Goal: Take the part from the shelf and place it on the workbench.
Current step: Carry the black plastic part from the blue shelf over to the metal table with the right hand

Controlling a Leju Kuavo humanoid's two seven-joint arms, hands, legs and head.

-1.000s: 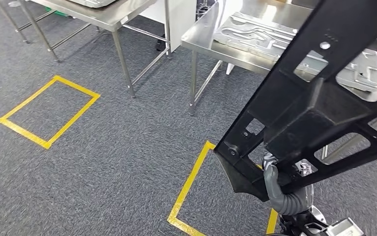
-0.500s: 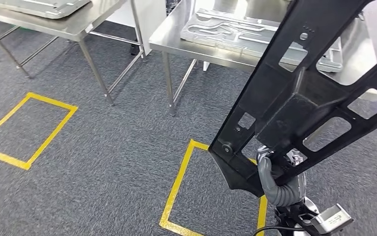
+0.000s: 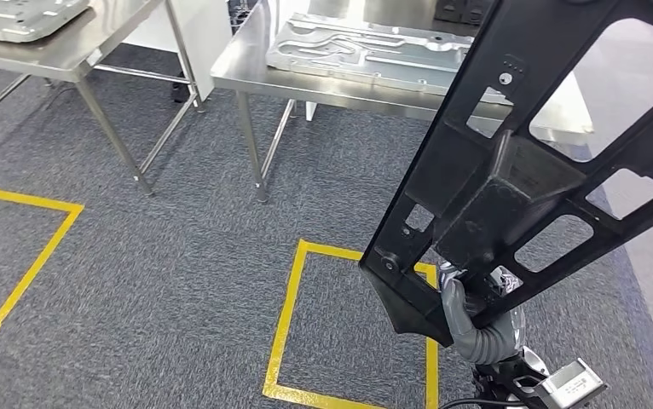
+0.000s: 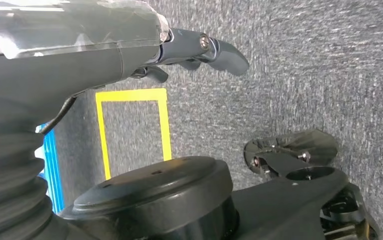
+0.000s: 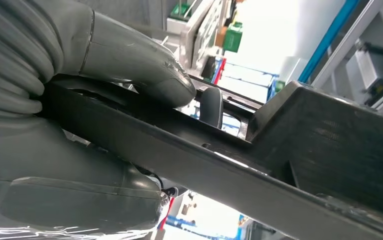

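The right hand [image 3: 470, 311] carries the part [image 3: 528, 170], a large black open frame, clear of the floor and tilted up across the robot's right side. The grip sits low on the frame, on a narrow bar near its bottom corner, so most of the part rises above the hand toward the worktop [image 3: 323, 64]. In the right wrist view the thumb lies over one face of that bar and the fingers [image 5: 210, 106] wrap the other, clamped on it; that reads as a hold meant to stop a long, top-heavy piece from swinging.

The left hand [image 4: 199, 50] hangs over the carpet with its fingers apart, holding nothing.

The steel worktop stands ahead beyond a yellow floor square [image 3: 289, 315], with a silver panel [image 3: 366, 51] already lying on it. The part is not yet over the worktop, so placing looks still to come, and bare steel beside the panel seems the likely spot.
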